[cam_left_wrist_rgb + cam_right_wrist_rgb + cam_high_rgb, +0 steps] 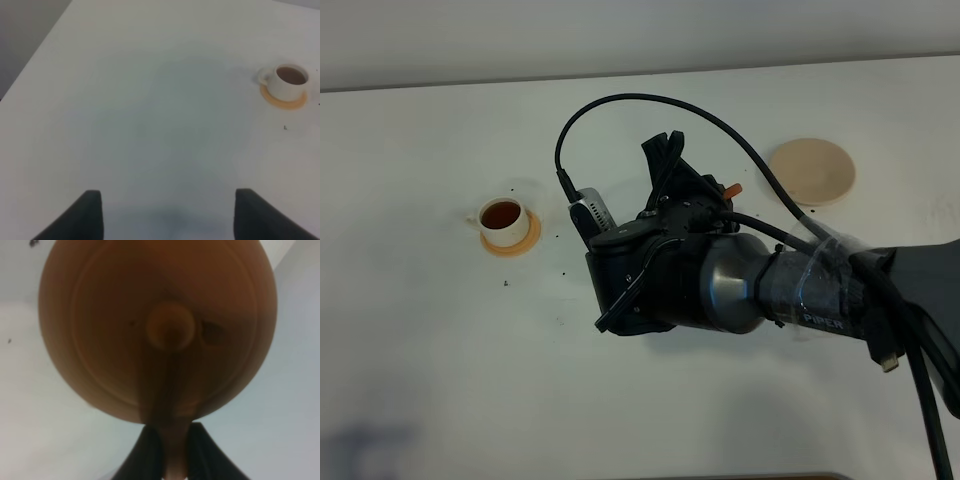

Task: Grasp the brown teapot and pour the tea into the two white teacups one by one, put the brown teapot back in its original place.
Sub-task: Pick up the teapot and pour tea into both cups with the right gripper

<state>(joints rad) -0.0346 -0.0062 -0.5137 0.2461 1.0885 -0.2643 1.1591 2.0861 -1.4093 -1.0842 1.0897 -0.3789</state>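
The brown teapot (160, 325) fills the right wrist view, lid knob toward the camera. My right gripper (172, 442) is shut on its straight handle, which sits between the two dark fingers. In the exterior high view my right arm (720, 280) reaches across the middle and covers the teapot, apart from an orange sliver (731, 188). One white teacup (504, 220), holding brown tea, stands on an orange coaster (510, 243) at the left; it also shows as the teacup (289, 82) in the left wrist view. The other teacup is hidden. My left gripper (167, 215) is open over bare table.
The round pale beige disc (811, 171), the original place, lies bare at the back right. A black cable (620, 100) loops above the arm. A few dark specks (507, 284) dot the white table (420, 380) near the cup.
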